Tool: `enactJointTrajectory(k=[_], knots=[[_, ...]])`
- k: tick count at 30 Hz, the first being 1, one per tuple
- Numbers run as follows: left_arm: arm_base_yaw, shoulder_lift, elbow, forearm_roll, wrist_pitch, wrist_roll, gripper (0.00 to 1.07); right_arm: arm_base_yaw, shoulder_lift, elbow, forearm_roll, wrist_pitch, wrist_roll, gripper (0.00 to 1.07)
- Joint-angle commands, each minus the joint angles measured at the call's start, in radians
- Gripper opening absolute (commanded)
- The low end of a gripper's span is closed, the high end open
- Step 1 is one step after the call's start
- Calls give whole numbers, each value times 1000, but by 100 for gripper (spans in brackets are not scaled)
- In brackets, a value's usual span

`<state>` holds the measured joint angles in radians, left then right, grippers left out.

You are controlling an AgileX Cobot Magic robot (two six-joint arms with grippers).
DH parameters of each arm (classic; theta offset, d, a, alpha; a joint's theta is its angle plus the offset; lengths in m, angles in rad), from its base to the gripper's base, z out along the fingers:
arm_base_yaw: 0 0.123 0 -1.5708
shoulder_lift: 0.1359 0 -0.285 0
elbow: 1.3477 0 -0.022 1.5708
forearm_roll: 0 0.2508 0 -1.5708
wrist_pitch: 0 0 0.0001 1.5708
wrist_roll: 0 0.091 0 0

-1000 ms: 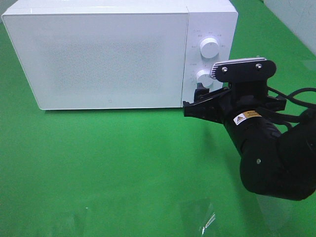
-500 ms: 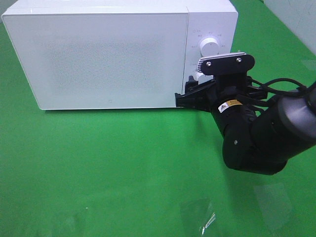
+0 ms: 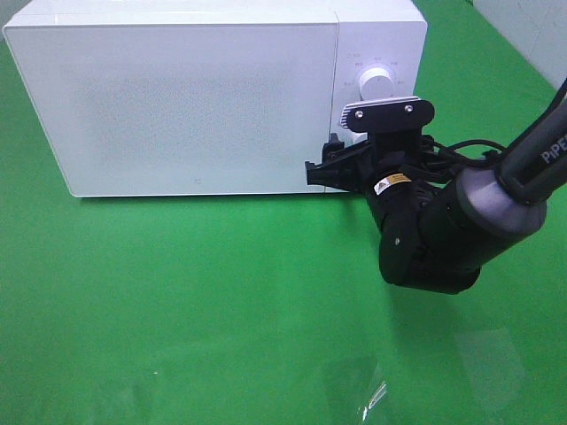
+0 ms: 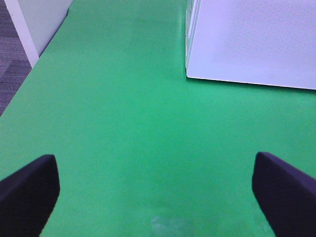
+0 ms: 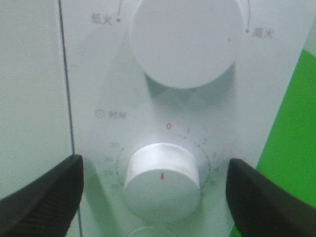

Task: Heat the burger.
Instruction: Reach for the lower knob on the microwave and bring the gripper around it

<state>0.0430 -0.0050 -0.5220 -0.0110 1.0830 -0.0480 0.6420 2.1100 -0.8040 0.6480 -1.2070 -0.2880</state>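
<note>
Your microwave (image 3: 177, 97) sits on the green worktop (image 3: 177, 301) with its door (image 3: 186, 106) shut. The burger shows in none of the views, so you cannot tell where it is. Your right arm (image 3: 443, 230) reaches in to the microwave's control panel (image 3: 381, 35), at the panel's lower part, just below the upper dial (image 3: 376, 84). In the high view the wrist hides the lower dial. The right wrist view shows that lower dial (image 5: 162, 180) close up, white, with a red mark on its knob and a numbered scale around it. The right jaws stand spread, one dark finger (image 5: 42, 195) on each side of the lower dial, with a strip of white panel showing between each finger and the knob. They pinch nothing. Whether the fingertips touch the panel you cannot tell. The left jaws are out of the high view. In the left wrist view their two dark fingers (image 4: 27, 195) stand wide apart over bare green worktop, with nothing between them, and a front corner of the microwave lies ahead of them, apart from them.
</note>
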Motion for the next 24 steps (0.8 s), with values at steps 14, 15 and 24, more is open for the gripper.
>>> enactJointTrajectory(k=[14, 15, 24], knots=[[2, -16, 4, -4, -12, -5, 98, -14, 8, -22, -19, -62, 9, 68], [2, -16, 4, -4, -12, -5, 98, -14, 8, -22, -19, -59, 9, 60], [2, -16, 4, -4, -12, -5, 98, -14, 8, -22, -19, -37, 9, 4]])
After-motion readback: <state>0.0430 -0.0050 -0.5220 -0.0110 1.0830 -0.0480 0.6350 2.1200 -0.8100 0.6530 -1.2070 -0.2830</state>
